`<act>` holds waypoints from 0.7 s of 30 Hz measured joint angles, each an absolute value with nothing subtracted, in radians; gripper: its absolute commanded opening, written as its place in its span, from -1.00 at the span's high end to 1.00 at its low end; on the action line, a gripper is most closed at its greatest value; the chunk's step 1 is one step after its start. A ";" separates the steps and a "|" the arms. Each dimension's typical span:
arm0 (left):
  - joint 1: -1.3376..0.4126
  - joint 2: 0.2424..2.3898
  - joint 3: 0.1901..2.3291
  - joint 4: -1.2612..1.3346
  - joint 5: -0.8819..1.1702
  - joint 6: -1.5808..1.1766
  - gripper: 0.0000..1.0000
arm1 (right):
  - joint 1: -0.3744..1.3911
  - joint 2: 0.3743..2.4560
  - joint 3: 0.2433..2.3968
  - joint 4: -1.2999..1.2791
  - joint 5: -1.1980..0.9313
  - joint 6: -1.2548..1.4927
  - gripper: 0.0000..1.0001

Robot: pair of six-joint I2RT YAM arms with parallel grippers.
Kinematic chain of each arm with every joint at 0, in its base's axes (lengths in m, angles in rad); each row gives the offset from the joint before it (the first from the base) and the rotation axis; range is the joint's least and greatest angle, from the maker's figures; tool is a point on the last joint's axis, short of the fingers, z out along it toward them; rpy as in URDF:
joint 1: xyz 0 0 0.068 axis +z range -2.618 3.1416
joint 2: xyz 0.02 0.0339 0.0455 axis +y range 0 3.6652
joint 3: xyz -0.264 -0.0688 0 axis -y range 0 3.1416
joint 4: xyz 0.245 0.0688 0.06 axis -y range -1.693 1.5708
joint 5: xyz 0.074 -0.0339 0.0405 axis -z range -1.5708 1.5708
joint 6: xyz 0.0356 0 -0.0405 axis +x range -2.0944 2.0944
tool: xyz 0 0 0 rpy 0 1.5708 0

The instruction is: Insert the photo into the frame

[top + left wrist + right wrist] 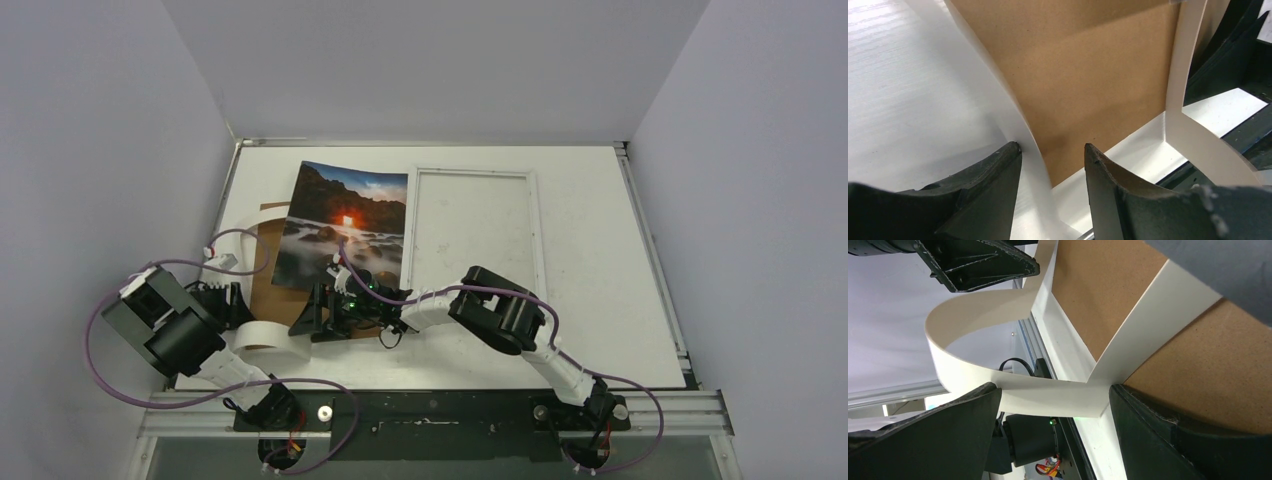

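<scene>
— Jaws first: what have they got?
— From above, my left jaws and right jaws sit low at the near end of the brown backing board (262, 270), beside a curled white mat (265, 335). The photo (345, 225) lies partly on that board, just left of the frame (474, 172), which is flat on the bench (600, 300).
— The left wrist view?
— Left jaws parted. The mat (1028, 145) runs between them against one finger only, so nothing is pinched.
— Right wrist?
— Right jaws wide apart, the mat's corner (1088, 395) spanning the gap. I judge it's bowed up so it can be handled separately from the photo.
</scene>
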State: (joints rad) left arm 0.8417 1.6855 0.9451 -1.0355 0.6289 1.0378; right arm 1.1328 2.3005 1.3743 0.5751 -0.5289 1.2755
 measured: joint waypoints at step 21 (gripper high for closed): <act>0.813 1.519 0.792 -0.859 0.536 0.998 0.22 | 1.133 2.300 1.374 0.579 -0.530 1.277 -0.65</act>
State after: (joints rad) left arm 0.8135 1.5192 0.7921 -0.8593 0.5362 0.9981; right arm 1.1328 2.3005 1.3735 0.5793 -0.5304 1.2774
